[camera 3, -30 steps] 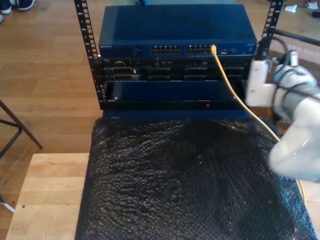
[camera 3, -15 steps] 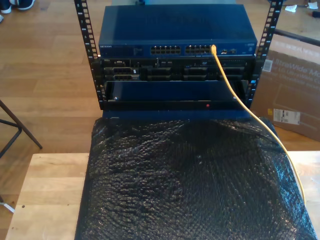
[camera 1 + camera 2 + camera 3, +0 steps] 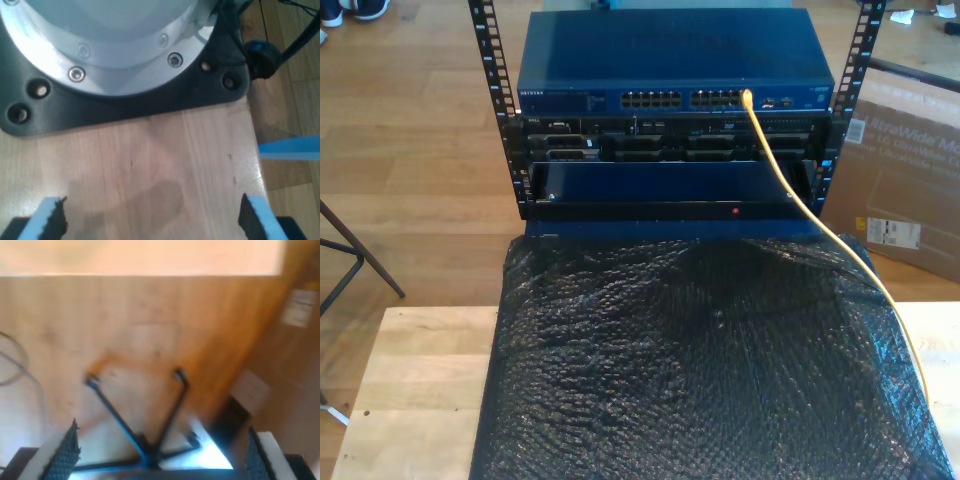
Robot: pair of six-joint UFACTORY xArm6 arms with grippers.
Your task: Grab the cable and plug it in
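We see the cable (image 3: 798,196) w/ its tip seated in a port near the right end of the blue switch (image 3: 670,60), upper centre of the exterior view. From there it runs down and toward the exterior view's right, across the rack (image 3: 665,160) front, over the black bubble wrap (image 3: 700,360) and off near the lower right of that frame.

The bubble wrap covers most of the light wood table (image 3: 420,400), bare wood showing at the lower left of the exterior view. Behind is wood plank floor (image 3: 410,150); a cardboard box (image 3: 905,180) sits at the exterior view's right, a dark stand leg (image 3: 355,250) at its left edge.

Our first gripper (image 3: 150,220) hangs w/ jaws spread wide, nothing between the fingertips (image 3: 252,220), over bare table wood beside a black arm base plate (image 3: 125,105) w/ a silver flange. A blue tape strip (image 3: 290,148) lies on the floor past the table edge.

Our second gripper (image 3: 162,457) is also spread apart and empty, pads (image 3: 65,455) well apart; the pic is blurred, showing wood floor and a black stand base (image 3: 142,435) below it.
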